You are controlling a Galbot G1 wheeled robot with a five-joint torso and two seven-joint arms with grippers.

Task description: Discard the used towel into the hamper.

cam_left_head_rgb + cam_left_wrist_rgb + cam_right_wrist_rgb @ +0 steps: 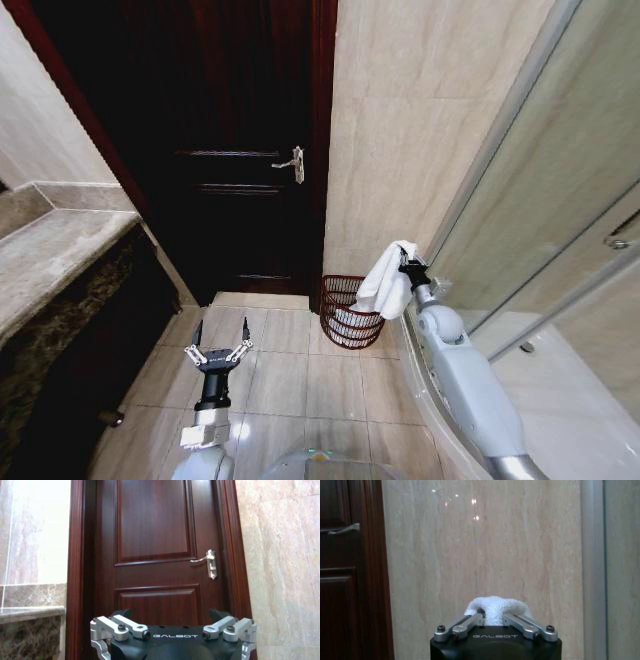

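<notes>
A white towel (385,283) hangs from my right gripper (403,259), which is shut on its top edge. It dangles just above the near right rim of the hamper (347,310), a round dark reddish-brown open-weave basket standing on the floor against the tiled wall. In the right wrist view the towel (496,609) bunches between the closed fingers (467,623), facing the beige wall. My left gripper (220,343) is open and empty, held low over the floor tiles to the left of the hamper, pointing at the door.
A dark wooden door (230,150) with a silver handle (296,163) stands behind. A stone counter (50,250) runs along the left. A glass shower screen (540,230) and its curved base close off the right.
</notes>
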